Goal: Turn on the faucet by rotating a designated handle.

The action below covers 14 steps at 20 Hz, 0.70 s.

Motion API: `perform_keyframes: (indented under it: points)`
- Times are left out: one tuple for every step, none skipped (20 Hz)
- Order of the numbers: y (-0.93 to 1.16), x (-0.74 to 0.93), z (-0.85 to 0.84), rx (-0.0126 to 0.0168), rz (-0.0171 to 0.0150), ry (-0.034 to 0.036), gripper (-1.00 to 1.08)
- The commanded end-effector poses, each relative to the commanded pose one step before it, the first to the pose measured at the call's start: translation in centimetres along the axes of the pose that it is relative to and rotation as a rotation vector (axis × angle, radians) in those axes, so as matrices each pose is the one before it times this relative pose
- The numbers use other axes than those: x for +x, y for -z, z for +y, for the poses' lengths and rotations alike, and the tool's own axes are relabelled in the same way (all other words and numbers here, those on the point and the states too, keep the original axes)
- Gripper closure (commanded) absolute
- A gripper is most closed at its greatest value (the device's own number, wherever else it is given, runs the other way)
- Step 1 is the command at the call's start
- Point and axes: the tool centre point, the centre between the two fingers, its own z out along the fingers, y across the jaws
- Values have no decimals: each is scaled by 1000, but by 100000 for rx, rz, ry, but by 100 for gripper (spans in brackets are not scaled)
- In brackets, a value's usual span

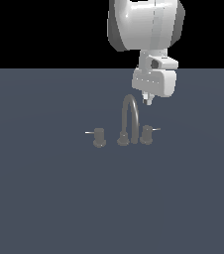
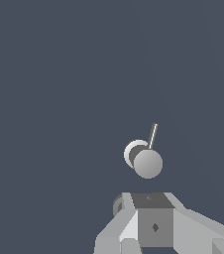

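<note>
Two knobs flank the spout [image 1: 130, 116] of the faucet [image 1: 124, 134] | handle [image 1: 146, 134] just beside the spout, pin pointing away from it | other knob [image 1: 99, 137] well apart from the spout | gripper [image 1: 147, 101] above the handle, touching nothing; fingers' gap cannot be told

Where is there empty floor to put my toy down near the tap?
The flat blue-grey surface is bare all along the near side of the dull-grey arched faucet, and beyond the lone grey knob at the exterior view's left. It is crowded around the grey pin handle, where the white gripper hangs just above.
</note>
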Motion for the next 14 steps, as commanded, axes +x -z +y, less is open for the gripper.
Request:
perform_keyframes:
  points:
    - [-2509,1040,-297,214,163,-6265,108]
    - [-907,341,-88,54,33,-2188,108]
    - [-859,313,-74,50,32,-2055,108]
    - [-809,286,-62,46,32,-1922,108]
    - [-758,261,-52,42,31,-1789,108]
    - [-705,237,-42,39,30,-1656,108]
    - [-652,214,-33,35,28,-1523,108]
    - [-598,192,-27,32,26,-1389,108]
    - [-543,172,-20,29,25,-1258,108]
    - [-487,152,-15,26,22,-1125,108]
    - [-431,132,-11,23,20,-992,108]
    - [-375,114,-8,19,18,-859,108]
    - [-318,95,-5,16,15,-727,108]
    - [-260,78,-3,13,13,-596,108]
